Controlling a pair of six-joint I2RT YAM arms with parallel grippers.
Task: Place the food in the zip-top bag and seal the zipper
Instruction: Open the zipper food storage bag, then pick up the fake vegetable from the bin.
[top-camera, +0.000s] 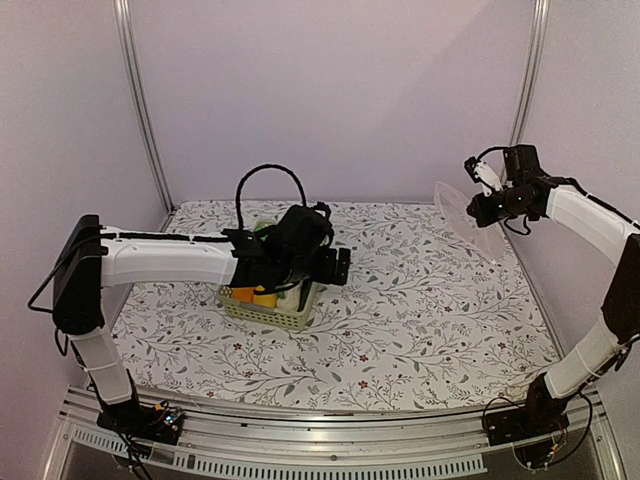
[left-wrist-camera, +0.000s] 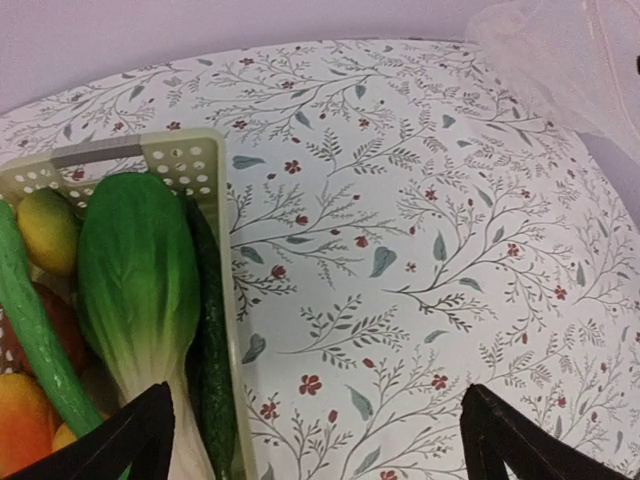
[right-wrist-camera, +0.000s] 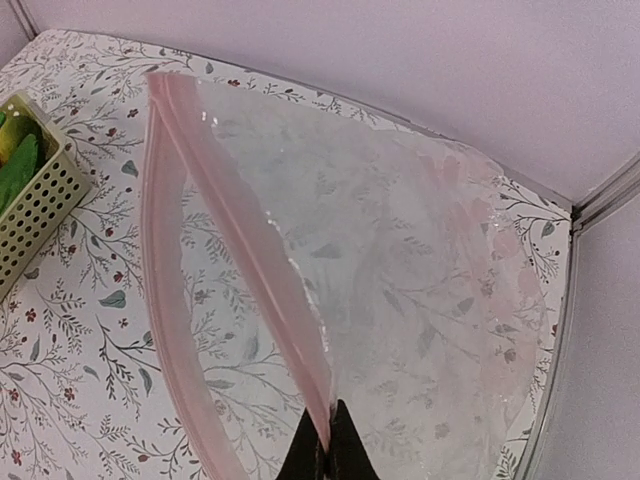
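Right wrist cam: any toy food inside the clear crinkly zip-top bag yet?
No: the clear crinkly zip-top bag, pinched at its edge by the right gripper, shows only the floral table cover through its walls.

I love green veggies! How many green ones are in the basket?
3: the bok choy in the middle, a dark cucumber against the basket, a lighter long one at the left. More may hide underneath.

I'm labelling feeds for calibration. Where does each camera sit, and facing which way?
Top external: above and behind the bases, facing down over the table; left arm and right arm show.
Left wrist: on the left wrist, facing down at the basket; its open fingers show.
Right wrist: on the right wrist, facing the zip-top bag; its shut fingers pinch the zipper.
Shared: basket and bag, in all three.
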